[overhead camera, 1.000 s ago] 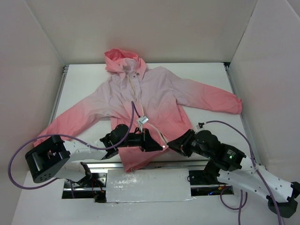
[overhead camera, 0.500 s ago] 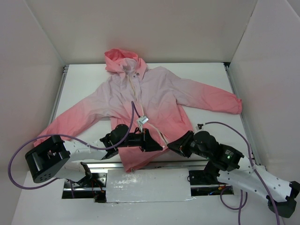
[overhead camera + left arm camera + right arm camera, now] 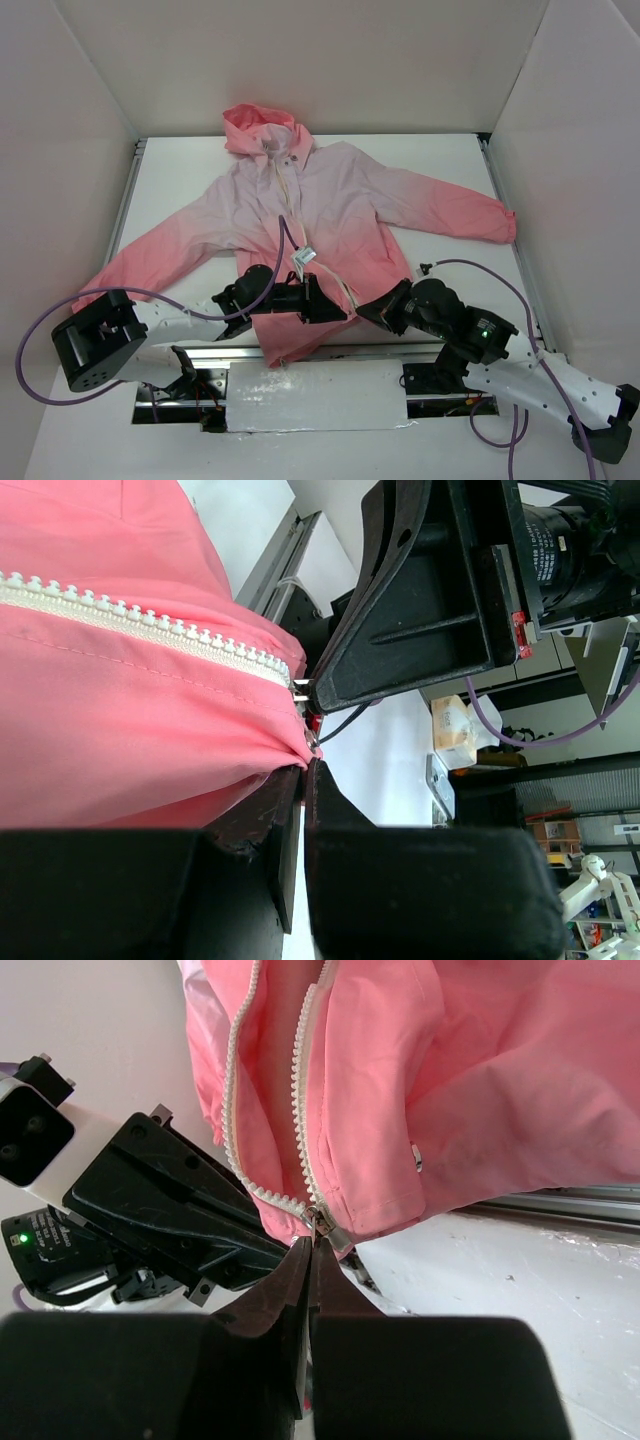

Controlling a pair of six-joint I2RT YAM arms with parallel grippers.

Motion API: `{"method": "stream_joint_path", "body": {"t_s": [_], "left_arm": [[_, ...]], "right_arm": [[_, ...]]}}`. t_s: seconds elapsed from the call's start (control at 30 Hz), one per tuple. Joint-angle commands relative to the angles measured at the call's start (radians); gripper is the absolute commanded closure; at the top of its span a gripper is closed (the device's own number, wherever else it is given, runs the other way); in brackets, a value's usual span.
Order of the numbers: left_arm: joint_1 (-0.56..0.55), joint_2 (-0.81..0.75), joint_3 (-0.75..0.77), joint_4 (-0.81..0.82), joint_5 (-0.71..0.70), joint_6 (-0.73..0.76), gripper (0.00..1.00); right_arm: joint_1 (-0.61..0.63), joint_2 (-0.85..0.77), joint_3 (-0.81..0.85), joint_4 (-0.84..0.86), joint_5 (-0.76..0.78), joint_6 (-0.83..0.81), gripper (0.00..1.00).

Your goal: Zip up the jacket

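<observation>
The jacket (image 3: 320, 210) lies face up on the table, hood at the back, coral hem at the near edge. Its pale zipper (image 3: 300, 1150) is parted along most of its length, its two tooth rows meeting at the slider (image 3: 322, 1225) at the hem. My left gripper (image 3: 335, 308) is shut on the hem fabric (image 3: 150, 720) beside the zipper's bottom end. My right gripper (image 3: 362, 312) faces it from the right, shut on the slider's pull tab, as the right wrist view (image 3: 311, 1243) shows.
White walls enclose the table on three sides. A metal rail (image 3: 300, 350) runs along the near edge, with a white plate (image 3: 315, 395) below it. A white connector hangs on the left gripper's cable, above the jacket. Purple cables (image 3: 30, 350) loop near both arm bases.
The right gripper has closed. The left arm and the jacket have hardly moved.
</observation>
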Motion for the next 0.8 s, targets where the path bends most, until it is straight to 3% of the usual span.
{"method": "stream_joint_path", "body": {"t_s": [0.0, 0.17, 0.37, 0.77], "left_arm": [[0.001, -0.028, 0.014, 0.079, 0.014, 0.002, 1.0], [0.001, -0.029, 0.012, 0.078, 0.014, 0.002, 1.0], [-0.002, -0.029, 0.0, 0.071, 0.005, -0.004, 1.0], [-0.011, -0.064, -0.052, 0.038, -0.049, -0.003, 1.0]], "right_arm": [[0.008, 0.007, -0.001, 0.023, 0.032, -0.005, 1.0], [0.01, 0.004, -0.009, 0.033, 0.035, -0.015, 1.0], [0.01, 0.03, -0.023, 0.165, 0.069, -0.035, 1.0], [0.008, 0.202, 0.128, 0.369, 0.081, -0.094, 1.0]]}}
